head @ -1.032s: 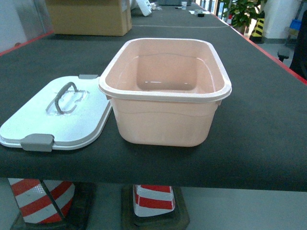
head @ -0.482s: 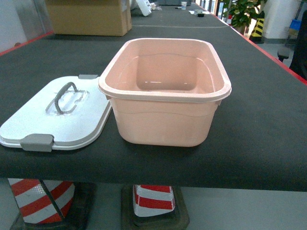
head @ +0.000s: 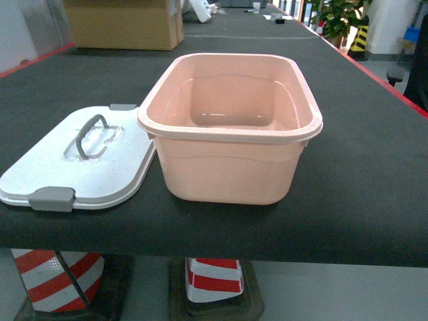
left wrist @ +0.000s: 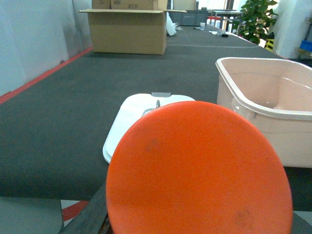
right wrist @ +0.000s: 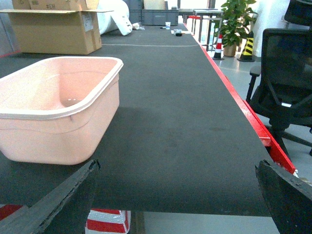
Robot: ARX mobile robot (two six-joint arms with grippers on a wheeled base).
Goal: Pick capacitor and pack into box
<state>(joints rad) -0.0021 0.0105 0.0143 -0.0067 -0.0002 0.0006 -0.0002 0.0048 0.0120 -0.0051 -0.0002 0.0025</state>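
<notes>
Sitting open — box [head: 231,170] beside lid [head: 73,167]

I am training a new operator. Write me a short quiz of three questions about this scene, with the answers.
1. True or false: the lid is closed on the box.
2. What shows inside the box? A) a capacitor B) nothing C) the lid
3. Fill in: in the left wrist view, a round ____ disc hides the lower part of the picture.

Key
1. False. It lies on the table, left of the box.
2. B
3. orange
</notes>
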